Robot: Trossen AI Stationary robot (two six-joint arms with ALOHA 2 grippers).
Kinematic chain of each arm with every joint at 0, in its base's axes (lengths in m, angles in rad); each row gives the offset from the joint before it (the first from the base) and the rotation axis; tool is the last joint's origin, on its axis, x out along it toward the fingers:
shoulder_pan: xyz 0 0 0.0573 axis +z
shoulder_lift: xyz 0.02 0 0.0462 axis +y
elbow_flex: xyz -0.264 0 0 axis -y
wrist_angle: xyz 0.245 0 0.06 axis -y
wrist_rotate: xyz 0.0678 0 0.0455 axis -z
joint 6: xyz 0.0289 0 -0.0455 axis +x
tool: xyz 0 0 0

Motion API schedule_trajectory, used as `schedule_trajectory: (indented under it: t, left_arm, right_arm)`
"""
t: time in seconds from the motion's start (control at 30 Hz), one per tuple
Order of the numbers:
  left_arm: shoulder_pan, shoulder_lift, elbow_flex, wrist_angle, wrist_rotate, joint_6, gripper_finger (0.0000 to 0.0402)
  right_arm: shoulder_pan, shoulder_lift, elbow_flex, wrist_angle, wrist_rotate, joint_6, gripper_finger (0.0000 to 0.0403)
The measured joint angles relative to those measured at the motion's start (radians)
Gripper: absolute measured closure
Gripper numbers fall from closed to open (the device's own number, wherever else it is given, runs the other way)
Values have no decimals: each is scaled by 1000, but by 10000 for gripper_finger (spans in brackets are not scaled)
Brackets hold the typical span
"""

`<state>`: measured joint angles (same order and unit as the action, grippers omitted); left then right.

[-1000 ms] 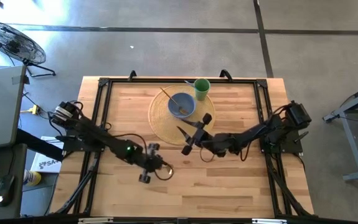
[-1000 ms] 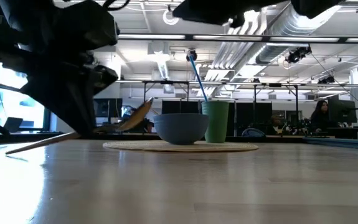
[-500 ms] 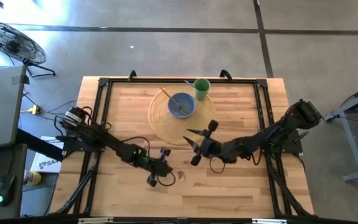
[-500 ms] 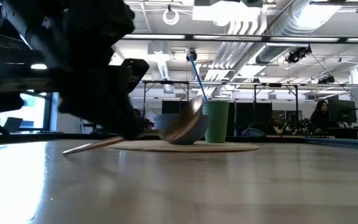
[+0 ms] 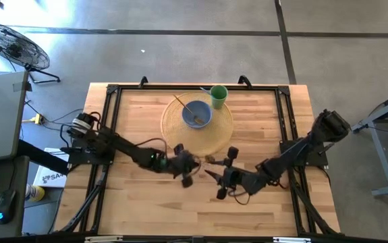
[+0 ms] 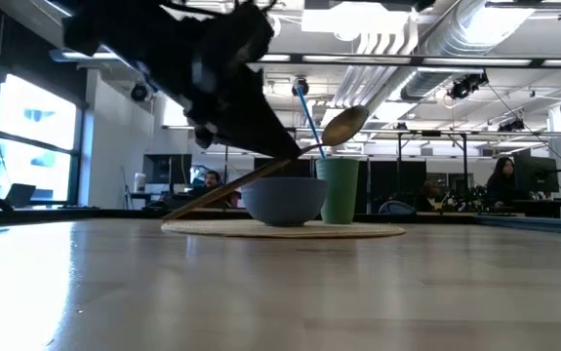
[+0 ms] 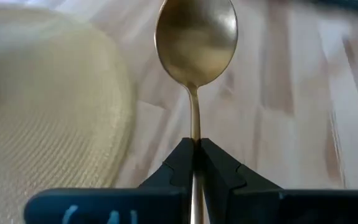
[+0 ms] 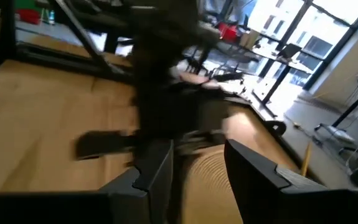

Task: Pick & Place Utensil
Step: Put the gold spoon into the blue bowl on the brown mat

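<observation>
Left claw pinches the spoon, lifted off the table; placing remains. Right claw is spread, empty.

Crowded middle, open front and sides

The two grippers sit close together at the table's centre: the left gripper, clamped on a spoon, and the right gripper, fingers apart, leave only a narrow gap between them. Behind them the round mat carries a blue bowl and a green cup, blocking the far middle. Bare wood lies along the near edge and both far corners
</observation>
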<state>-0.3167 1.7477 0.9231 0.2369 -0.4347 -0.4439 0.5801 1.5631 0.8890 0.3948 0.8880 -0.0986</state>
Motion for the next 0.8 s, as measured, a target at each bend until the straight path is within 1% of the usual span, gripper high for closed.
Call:
schedule_trajectory:
  t: [0.1, 0.2, 0.3, 0.4, 0.5, 0.6, 0.7, 0.8]
  left_arm:
    - [43, 0, 2, 7, -9, -142, 387]
    - [73, 26, 2, 29, -45, -288, 387]
    - [84, 77, 1, 109, -77, -425, 387]
    - [83, 115, 2, 177, -131, -537, 387]
    - [79, 123, 0, 156, -183, -629, 387]
    - [71, 121, 1, 133, -213, -681, 387]
    - [61, 121, 1, 96, -248, -686, 387]
    - [61, 121, 1, 65, -246, -683, 387]
  right_arm:
    - [45, 0, 0, -61, 15, 75, 263]
    - [85, 0, 0, -131, 8, 179, 263]
    - [112, 0, 0, -217, -32, 298, 263]
    - [126, 0, 0, -303, -77, 431, 263]
    - [134, 0, 0, -359, -114, 518, 263]
    - [136, 1, 0, -391, -119, 541, 263]
    - [128, 2, 0, -410, -86, 560, 263]
    - [104, 19, 0, -413, -65, 566, 263]
